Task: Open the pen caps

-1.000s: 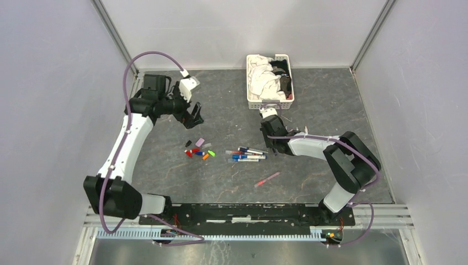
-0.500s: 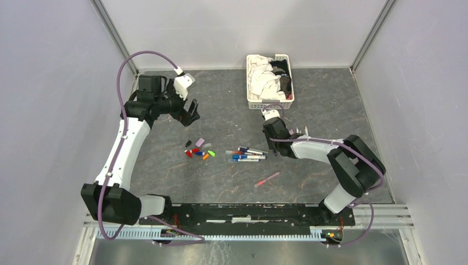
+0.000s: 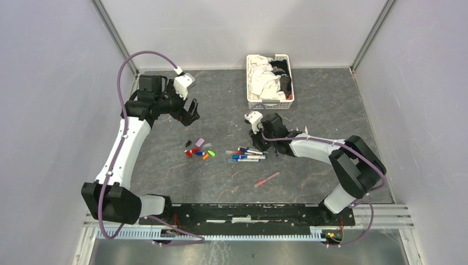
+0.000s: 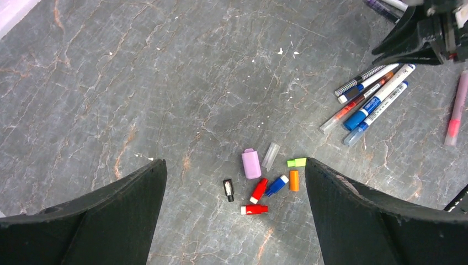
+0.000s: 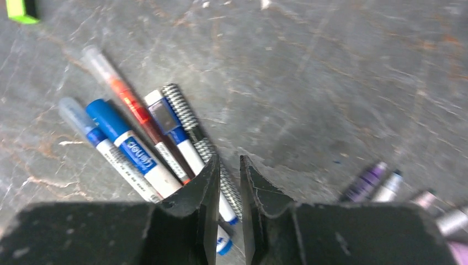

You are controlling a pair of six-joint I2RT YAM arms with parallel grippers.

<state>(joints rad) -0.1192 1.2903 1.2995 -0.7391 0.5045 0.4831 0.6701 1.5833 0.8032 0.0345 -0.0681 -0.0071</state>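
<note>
Pen caps (image 4: 259, 182) lie loose on the grey table (image 3: 331, 99), bunched up left of centre, and every one is off its pen. At the far left the left gripper (image 4: 236, 163) hangs high over that bunch with its fingers spread wide and nothing between them. Looking down through the gap, we have a lilac cap (image 4: 251, 164) with a clear cap (image 4: 271, 155) just beside it. A green cap (image 4: 296, 162) and an orange cap (image 4: 294, 180) sit on the right edge of the bunch. Below them are a blue cap (image 4: 276, 185), two red caps (image 4: 254, 210) and a small black cap (image 4: 228, 189).

Moving right, the pens (image 3: 246, 153) lie side by side in a tight fan, white barrels showing blue and red. The right gripper (image 5: 228, 165) is low over them, its fingers drawn almost together with only a thin slit between and nothing pinched that I can see. A striped pen (image 5: 187, 113) runs underneath those tips. A purple pen (image 5: 365, 181) lies blurred beyond them. Nearer the arm bases, a pink pen (image 3: 267, 179) lies alone, well apart from the fan. At the back stands a white basket (image 3: 251, 83) full of cloths.
</note>
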